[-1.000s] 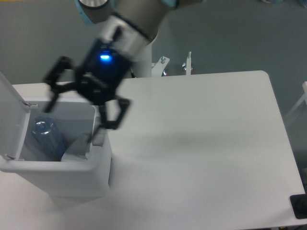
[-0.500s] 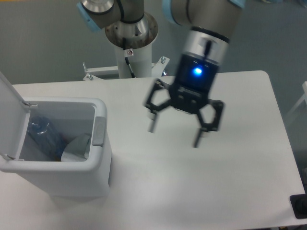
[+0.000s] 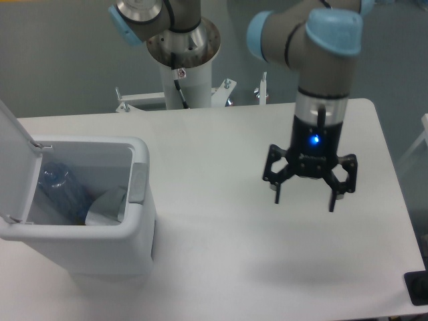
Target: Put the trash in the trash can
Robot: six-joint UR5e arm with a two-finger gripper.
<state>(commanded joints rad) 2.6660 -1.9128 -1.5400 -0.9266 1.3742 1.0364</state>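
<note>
On my feed the wide white table [image 3: 221, 254] fills most of the view, and the white boxy plastic trash can [image 3: 100, 251] with rounded corners stands at its left end, lid [image 3: 13, 144] hinged up and open, grey front tab [image 3: 138, 182] facing the middle of the table. The arm's grey and pale-blue links reach over the right half of the table. I see the black two-finger gripper [image 3: 304, 199] pointing down above the tabletop, well apart from the can, a blue light lit on its wrist. Its fingers [image 3: 277, 194] are spread wide and hold nothing; they touch nothing. Inside the can, the clear blue-tinted plastic bottle [image 3: 63, 194] lies slanted against the left side, and the thin whitish triangular wrapper sheet [image 3: 107, 204] sits just beside it, toward the front wall.
</note>
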